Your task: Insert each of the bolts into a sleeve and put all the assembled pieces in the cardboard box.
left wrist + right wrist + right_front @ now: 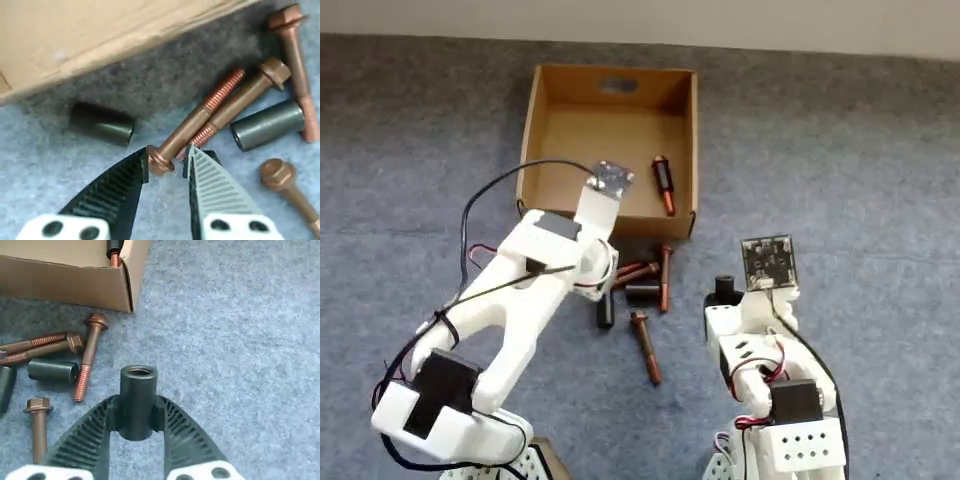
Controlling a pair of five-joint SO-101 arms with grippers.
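The right gripper [137, 415] is closed on a sleeve [136, 390], which sticks out past the fingertips w/ its open bore exposed – probably so a bolt can be fed straight in. The left gripper [167, 162] is open, its jaws set either side of the hex head of a bolt [197, 120] but not yet pinched on it. The head end is likely chosen so the threaded end stays free for insertion. This bolt lies on the grey carpet [860, 150] just in front of the cardboard box [535, 130], touching a second bolt [240, 100] alongside. Three loose sleeves [102, 124] and two more bolts lie nearby. One assembled piece [664, 185] is already in the box, near its front right corner, so the job is judged at an early stage. Pose: the left arm is stretched fwd. toward the box's front wall, wrist dipped over the cluster. The right arm is folded close to its base, apart from the cluster – apparently waiting w/ the sleeve presented.
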